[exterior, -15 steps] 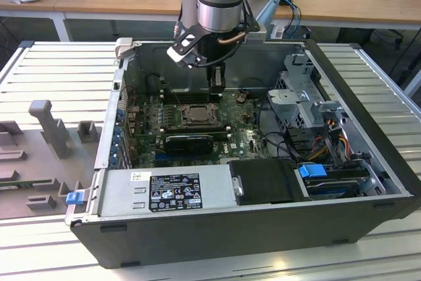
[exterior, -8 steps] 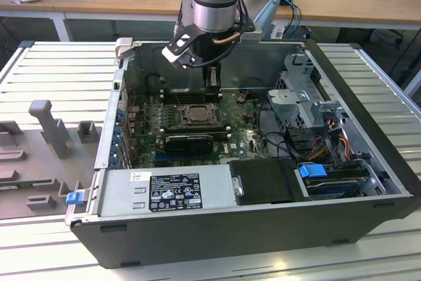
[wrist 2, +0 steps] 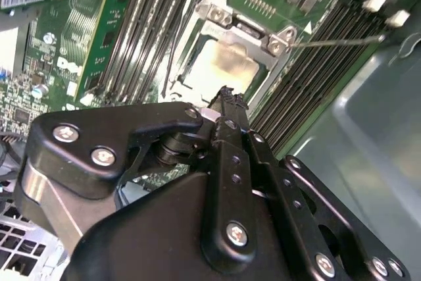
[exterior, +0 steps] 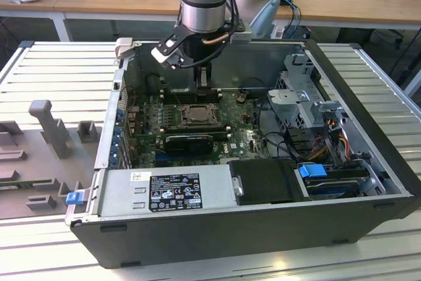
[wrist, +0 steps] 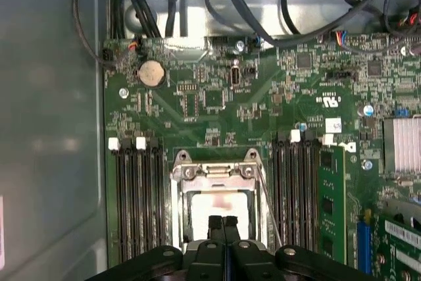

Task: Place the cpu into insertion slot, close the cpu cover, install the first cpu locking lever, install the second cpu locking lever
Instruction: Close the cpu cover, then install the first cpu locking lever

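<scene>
The insertion slot [exterior: 195, 115] sits in the green board inside the open case. The pale silvery cpu [wrist: 220, 207] lies in it, seen in the second wrist view as the cpu [wrist 2: 222, 64]. The silvery cpu cover [wrist: 212, 172] lies down around the chip, with its hinge end [wrist 2: 217, 14] showing two screws. A thin locking lever [wrist 2: 335, 41] sticks out to one side of the socket, free of it. My gripper [wrist: 222, 223] hangs just above the socket's edge, shut with nothing between its fingers; it also shows at gripper [exterior: 202, 87] and gripper [wrist 2: 227, 95].
Black memory slots [wrist: 137, 202] flank the socket on both sides. A green card [wrist: 331, 202] stands in one. Cables [wrist: 263, 18] run along the case wall. A power supply [exterior: 171, 192] and a drive cage [exterior: 306, 97] fill the case's near and right parts. Grey fixtures [exterior: 49, 126] stand on the table.
</scene>
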Tool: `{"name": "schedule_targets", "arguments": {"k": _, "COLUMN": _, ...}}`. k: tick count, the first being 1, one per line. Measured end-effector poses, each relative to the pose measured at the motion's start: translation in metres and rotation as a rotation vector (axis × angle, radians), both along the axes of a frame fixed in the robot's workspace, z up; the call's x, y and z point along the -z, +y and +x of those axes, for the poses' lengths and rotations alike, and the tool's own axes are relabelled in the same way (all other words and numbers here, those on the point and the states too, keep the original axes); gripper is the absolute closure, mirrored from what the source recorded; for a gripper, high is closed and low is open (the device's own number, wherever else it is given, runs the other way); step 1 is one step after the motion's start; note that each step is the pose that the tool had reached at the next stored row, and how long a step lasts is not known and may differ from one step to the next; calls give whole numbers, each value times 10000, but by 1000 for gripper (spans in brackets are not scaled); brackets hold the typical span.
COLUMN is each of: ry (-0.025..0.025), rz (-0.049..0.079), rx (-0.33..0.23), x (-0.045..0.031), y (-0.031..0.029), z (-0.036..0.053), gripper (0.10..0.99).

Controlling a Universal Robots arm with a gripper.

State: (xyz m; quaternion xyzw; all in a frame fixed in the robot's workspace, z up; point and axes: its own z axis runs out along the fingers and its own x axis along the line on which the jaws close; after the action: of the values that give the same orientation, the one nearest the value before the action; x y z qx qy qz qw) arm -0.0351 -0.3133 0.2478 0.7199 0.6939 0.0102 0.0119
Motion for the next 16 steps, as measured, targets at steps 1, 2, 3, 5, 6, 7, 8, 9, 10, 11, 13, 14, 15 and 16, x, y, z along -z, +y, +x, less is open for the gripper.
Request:
{"name": "schedule_targets", "arguments": {"k": 1, "ry": 0, "rz": 0, "rx": 0, "x": 0, "y": 0, "z": -17, "gripper": 980}}
{"name": "schedule_targets", "arguments": {"k": 2, "ry": 0, "rz": 0, "rx": 1, "x": 0, "y": 0, "z": -30, "gripper": 980}}
{"name": "schedule_targets", "arguments": {"k": 3, "ry": 0, "rz": 0, "rx": 1, "x": 0, "y": 0, "z": -46, "gripper": 980}}
{"name": "schedule_targets", "arguments": {"k": 5, "ry": 0, "rz": 0, "rx": 1, "x": 0, "y": 0, "z": -65, "gripper": 980}}
{"name": "schedule_targets", "arguments": {"k": 6, "ry": 0, "rz": 0, "rx": 0, "x": 0, "y": 0, "z": -81, "gripper": 980}}
{"name": "schedule_targets", "arguments": {"k": 7, "ry": 0, "rz": -1, "rx": 0, "x": 0, "y": 0, "z": -97, "gripper": 980}}
{"name": "schedule_targets", "arguments": {"k": 8, "ry": 0, "rz": 0, "rx": 0, "x": 0, "y": 0, "z": -114, "gripper": 980}}
{"name": "schedule_targets", "arguments": {"k": 9, "ry": 0, "rz": 0, "rx": 1, "x": 0, "y": 0, "z": -122, "gripper": 980}}
{"name": "schedule_targets", "arguments": {"k": 10, "ry": 0, "rz": 0, "rx": 1, "x": 0, "y": 0, "z": -125, "gripper": 980}}
{"name": "schedule_targets", "arguments": {"k": 11, "ry": 1, "rz": 0, "rx": -2, "x": 0, "y": 0, "z": -126, "gripper": 980}}
{"name": "schedule_targets", "arguments": {"k": 13, "ry": 0, "rz": 0, "rx": 1, "x": -8, "y": -1, "z": -127, "gripper": 980}}
{"name": "schedule_targets", "arguments": {"k": 14, "ry": 1, "rz": -2, "rx": 1, "x": -16, "y": -1, "z": -127, "gripper": 980}}
{"name": "schedule_targets", "arguments": {"k": 15, "ry": 0, "rz": -1, "rx": 0, "x": -28, "y": 0, "z": -127, "gripper": 980}}
{"name": "schedule_targets", "arguments": {"k": 16, "ry": 0, "rz": 0, "rx": 1, "x": -36, "y": 0, "z": -127, "gripper": 980}}
